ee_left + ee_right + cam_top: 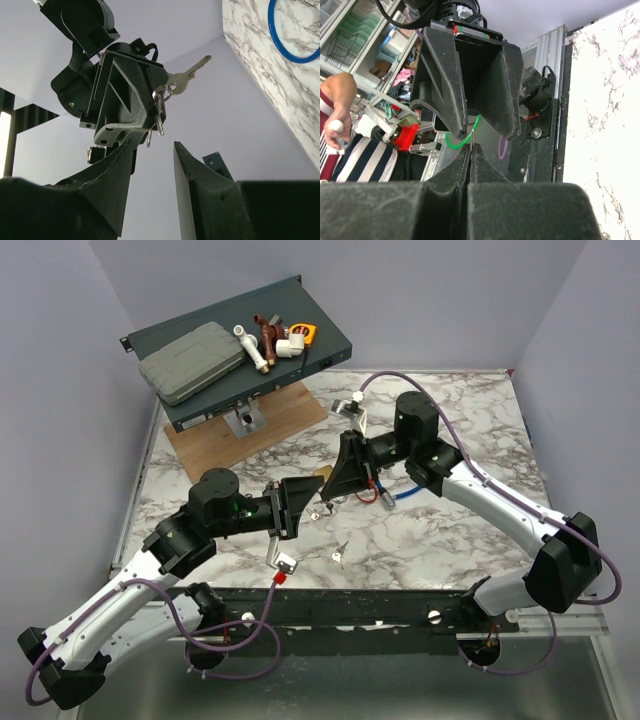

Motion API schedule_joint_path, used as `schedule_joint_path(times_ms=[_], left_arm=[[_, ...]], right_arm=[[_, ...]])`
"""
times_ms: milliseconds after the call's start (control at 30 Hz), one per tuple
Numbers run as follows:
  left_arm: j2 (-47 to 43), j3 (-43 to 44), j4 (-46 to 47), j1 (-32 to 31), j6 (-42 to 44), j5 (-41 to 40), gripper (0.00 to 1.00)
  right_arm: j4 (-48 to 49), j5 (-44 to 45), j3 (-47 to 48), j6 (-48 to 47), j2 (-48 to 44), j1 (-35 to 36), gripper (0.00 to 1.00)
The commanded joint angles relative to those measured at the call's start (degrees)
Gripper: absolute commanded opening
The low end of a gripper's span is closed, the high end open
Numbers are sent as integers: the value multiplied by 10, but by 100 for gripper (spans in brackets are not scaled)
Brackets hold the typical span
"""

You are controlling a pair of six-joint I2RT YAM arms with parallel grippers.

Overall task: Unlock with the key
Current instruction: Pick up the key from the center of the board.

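Table (450, 540): marble-pattern top, lilac walls around. Far left: dark metal rack panel (325, 335), tilted, resting on a wooden board (290, 415). On the panel: grey ribbed case (190, 362) at left; copper fitting (265, 338) and white pipe fittings (290, 346) just beside it to the right. Blue cable loop (405, 495) lies mid-table. Right wrist view, background left: wire basket on shelving (342, 47).

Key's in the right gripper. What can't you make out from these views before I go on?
- Padlock: top view, only a brass sliver shows between the left gripper and right gripper. Keyhole hidden, and it is absent from both wrist views.
- Key: right wrist view, that gripper's own fingers all but hide it.
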Motion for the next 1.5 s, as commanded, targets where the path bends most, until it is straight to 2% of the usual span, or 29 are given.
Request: schedule_joint_path(times_ms=[0,133,200,333,400,600,633,700,800,833,1100,1233,1467], left_arm=[[-5,13,-2,0,-2,32,38],[-6,13,-2,-2,-5,32,34],[-6,12,0,-3,-6,31,27],[-8,13,-1,-5,-9,18,5],[-9,14,-3,-5,-15,16,2],[-22,4,-4,-12,-16,16,0],[-23,3,-9,-13,-15,16,0],[-27,5,-19,-13,-13,12,0],[-30,4,-27,-13,-11,-5,0],[-32,2,-27,-13,-9,-10,0],[-56,-28,-12,-13,16,-24,0],[-65,-43,-4,-12,39,-21,0],[-60,-59,31,-12,53,-29,0]], right_arm=[[61,-21,20,37,16,6,1],[77,-22,18,49,21,11,1],[83,-22,18,52,25,13,1],[84,-24,12,51,29,14,1],[85,-22,10,50,30,14,1],[98,-13,20,57,40,14,1],[98,-10,22,58,42,14,3],[97,-9,26,58,44,14,27],[95,-9,26,53,37,12,45],[93,-8,25,50,33,11,47],[51,20,35,24,-9,-51,50],[15,47,52,1,-14,-58,49],[112,36,-3,79,-23,-49,45]])
